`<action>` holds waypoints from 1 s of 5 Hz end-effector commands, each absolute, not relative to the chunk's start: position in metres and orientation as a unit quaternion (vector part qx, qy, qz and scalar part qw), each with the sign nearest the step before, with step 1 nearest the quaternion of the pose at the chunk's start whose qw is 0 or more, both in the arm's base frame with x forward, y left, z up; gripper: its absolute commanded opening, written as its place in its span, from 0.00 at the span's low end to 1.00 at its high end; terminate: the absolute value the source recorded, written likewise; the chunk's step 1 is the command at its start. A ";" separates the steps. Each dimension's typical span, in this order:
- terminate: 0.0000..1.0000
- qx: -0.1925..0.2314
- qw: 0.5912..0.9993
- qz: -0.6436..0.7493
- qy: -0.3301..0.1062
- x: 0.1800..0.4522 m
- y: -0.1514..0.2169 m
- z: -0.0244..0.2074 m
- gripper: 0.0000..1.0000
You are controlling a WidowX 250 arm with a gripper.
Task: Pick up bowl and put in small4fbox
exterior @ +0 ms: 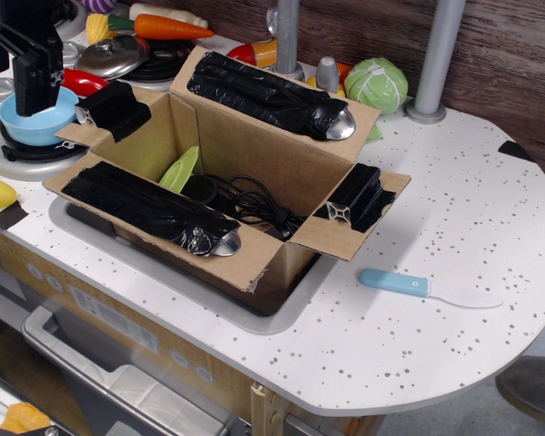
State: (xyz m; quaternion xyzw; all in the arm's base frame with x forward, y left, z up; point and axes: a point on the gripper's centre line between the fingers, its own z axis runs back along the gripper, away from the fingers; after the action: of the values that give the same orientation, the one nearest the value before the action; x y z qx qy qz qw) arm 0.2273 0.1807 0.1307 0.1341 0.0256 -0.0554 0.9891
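Observation:
The light-blue bowl [32, 125] sits on a grey stove burner [9, 162] at the far left. My black gripper [38, 91] hangs straight over it, with its fingertips still above the bowl's rim; the fingers read as one dark block, so I cannot tell how the jaws stand. The small4fbox [254, 150], brown cardboard with black-taped flaps spread open, stands in the sink recess just right of the bowl. Its near-left flap [118, 107] almost touches the bowl. Inside the box lie a green item [180, 170] and black cables [254, 204].
A light-blue-handled toy knife [418, 286] lies on the speckled counter [454, 218] right of the box. A silver pot lid [113, 54], a carrot [168, 27] and a red item [84, 82] sit behind the bowl. Two grey posts [286, 36] [436, 54] and a green cabbage [377, 82] stand at the back.

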 end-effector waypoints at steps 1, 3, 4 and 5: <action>0.00 0.134 0.989 -0.055 0.026 0.227 0.181 0.131 1.00; 0.00 0.164 0.963 -0.205 -0.053 0.257 0.210 0.108 1.00; 0.00 0.171 0.957 -0.228 -0.062 0.265 0.218 0.095 1.00; 0.00 0.176 0.952 -0.241 -0.063 0.267 0.230 0.080 1.00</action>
State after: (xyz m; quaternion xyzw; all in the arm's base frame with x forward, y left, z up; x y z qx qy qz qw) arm 0.2642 0.2287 0.0617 0.1594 -0.0535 -0.2424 0.9555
